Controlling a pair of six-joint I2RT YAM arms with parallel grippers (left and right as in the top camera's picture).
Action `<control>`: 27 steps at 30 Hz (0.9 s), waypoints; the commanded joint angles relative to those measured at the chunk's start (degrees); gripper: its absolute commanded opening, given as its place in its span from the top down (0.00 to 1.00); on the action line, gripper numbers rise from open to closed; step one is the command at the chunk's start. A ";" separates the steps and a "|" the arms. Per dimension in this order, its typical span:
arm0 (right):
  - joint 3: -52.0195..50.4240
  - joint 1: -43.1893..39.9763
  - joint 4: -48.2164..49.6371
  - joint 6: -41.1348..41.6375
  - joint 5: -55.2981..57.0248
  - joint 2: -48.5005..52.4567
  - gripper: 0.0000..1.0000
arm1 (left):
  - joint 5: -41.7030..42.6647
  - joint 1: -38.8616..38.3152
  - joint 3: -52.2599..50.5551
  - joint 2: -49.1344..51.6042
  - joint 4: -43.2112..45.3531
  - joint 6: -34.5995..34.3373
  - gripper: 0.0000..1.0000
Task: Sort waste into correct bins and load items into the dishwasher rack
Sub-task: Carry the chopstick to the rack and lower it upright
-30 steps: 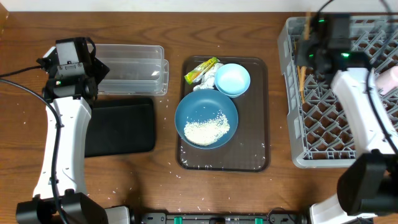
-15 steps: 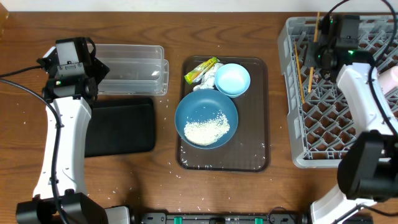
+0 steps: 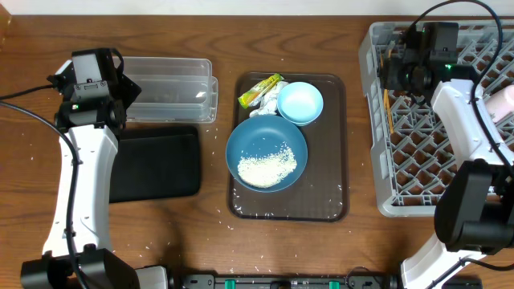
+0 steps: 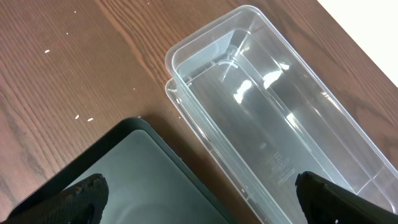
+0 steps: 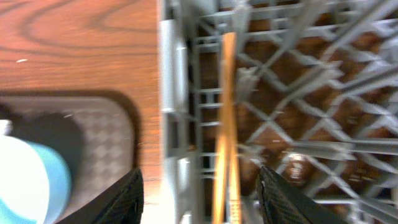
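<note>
My right gripper (image 3: 395,72) hangs open over the left side of the grey dishwasher rack (image 3: 426,160). The wooden chopsticks (image 5: 227,124) lie in the rack below the gap between its fingers, free of both of them. A pink cup (image 3: 504,100) shows at the rack's right edge. On the brown tray (image 3: 333,201) sit a dark-blue bowl (image 3: 241,144) with rice (image 3: 267,167), a light-blue bowl (image 3: 300,103), a yellow-green wrapper (image 3: 261,90) and a white tissue (image 3: 271,104). My left gripper (image 4: 208,199) is open above the clear tub (image 4: 280,112) and the black tray (image 4: 124,180).
In the overhead view the clear tub (image 3: 169,88) and the black tray (image 3: 157,164) lie at the left, next to the brown tray. A few stray rice grains (image 3: 233,217) dot the wooden table near the tray's front.
My right gripper has opened and let go of the chopsticks, which now lie in the left side of the rack. The left arm has not moved.
</note>
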 commanded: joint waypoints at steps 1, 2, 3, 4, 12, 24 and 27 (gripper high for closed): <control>0.37 -0.15 -0.68 0.02 -8.52 -1.75 0.41 | -0.11 0.26 -0.35 0.44 -0.15 -0.26 0.01; 0.37 -0.02 -0.94 0.20 -9.99 -1.97 0.41 | -0.11 0.26 -0.35 0.44 -0.15 -0.26 0.01; 0.37 0.22 -1.11 0.17 -11.45 -2.32 0.41 | -0.11 0.26 -0.35 0.44 -0.15 -0.26 0.01; 0.37 0.55 -1.29 0.17 -12.22 -2.56 0.41 | -0.11 0.26 -0.35 0.44 -0.15 -0.26 0.01; 0.37 2.86 -1.44 6.47 3.93 -2.84 0.37 | -0.11 0.26 -0.35 0.44 -0.15 -0.26 0.01; 0.33 2.64 3.19 8.37 15.76 -2.10 0.86 | -0.11 0.26 -0.35 0.44 -0.15 -0.26 0.01; 0.26 2.64 5.03 8.37 16.48 -1.09 0.89 | -0.11 0.26 -0.35 0.44 -0.15 -0.26 0.01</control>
